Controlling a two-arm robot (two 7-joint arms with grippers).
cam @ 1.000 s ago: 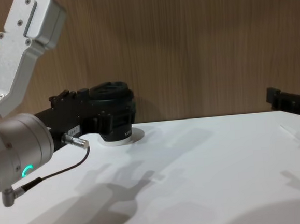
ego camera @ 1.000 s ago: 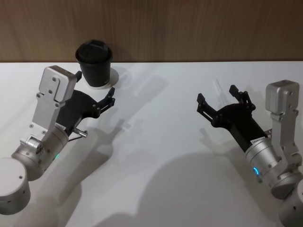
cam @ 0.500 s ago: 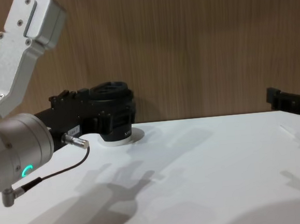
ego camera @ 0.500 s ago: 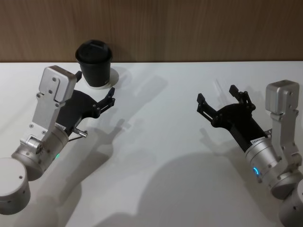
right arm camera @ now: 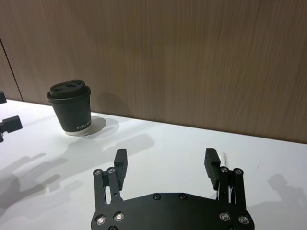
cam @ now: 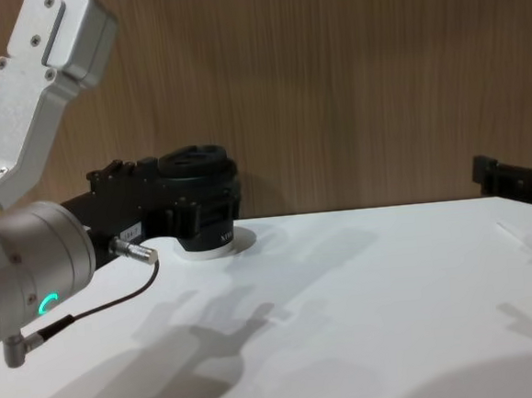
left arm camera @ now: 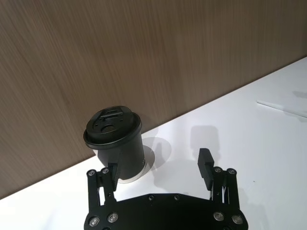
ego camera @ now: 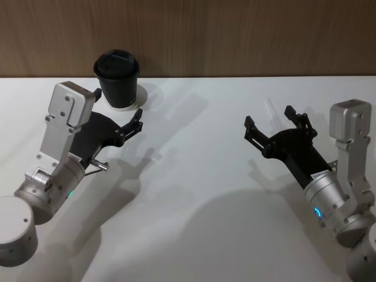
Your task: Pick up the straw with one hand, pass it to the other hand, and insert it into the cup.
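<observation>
— Looking for the straw (left arm camera: 282, 108): where is it?
— Flat on the white surface (ego camera: 200, 176), just beneath the right claw (ego camera: 271, 120), well apart from the cup (ego camera: 119, 79), which stands by the wooden wall (ego camera: 235, 35).
— And the claws?
— Both spread wide, holding nothing. The left claw (ego camera: 138, 122) hovers just beside the cup.
— How will the straw handle?
— Light and thin, probably slick and easily crushed, and it may roll. I'd pinch it gently toward one end, leaving length free for the handover.

The cup (ego camera: 119, 79) looks paper, the wall (ego camera: 235, 35) wood
</observation>
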